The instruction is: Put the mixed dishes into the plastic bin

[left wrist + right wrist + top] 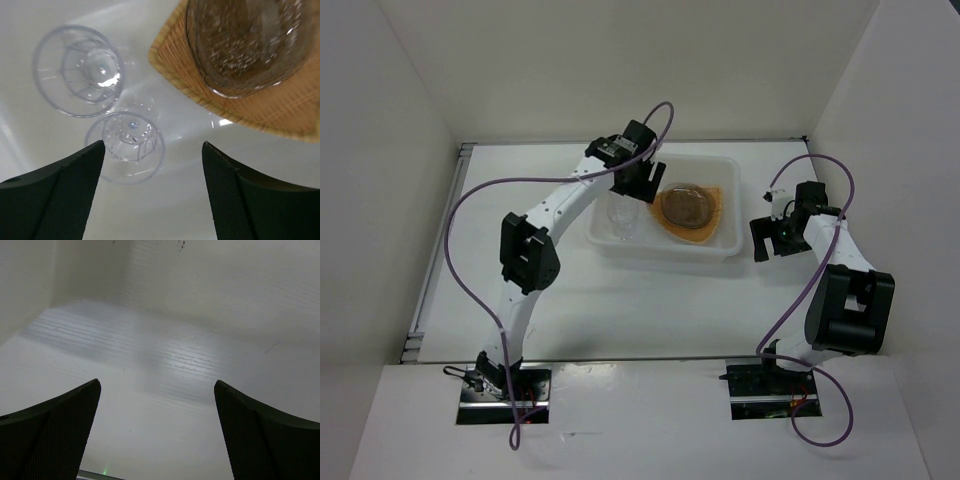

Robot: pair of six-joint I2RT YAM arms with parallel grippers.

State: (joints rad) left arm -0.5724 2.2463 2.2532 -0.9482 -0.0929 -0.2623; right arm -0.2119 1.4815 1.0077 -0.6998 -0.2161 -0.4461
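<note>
The plastic bin (665, 250) holds the tan-orange plate (722, 207) with a greyish speckled plate (688, 206) stacked on it, and the clear glass (623, 222) at its left end. My left gripper (642, 180) is open and empty above the bin's middle. In the left wrist view the gripper (152, 145) hangs over the bin floor (175, 200). The glass (77, 70) is at upper left, and a second clear glass shape (127, 145) lies by the left finger; whether that is a reflection is unclear. The tan plate (260, 107) and speckled plate (245, 40) are at upper right. My right gripper (770, 240) is open and empty right of the bin.
White walls enclose the table on the left, back and right. The right wrist view shows its open gripper (157, 382) over bare white table with a wall behind. A metal strip (435, 260) runs along the table's left edge.
</note>
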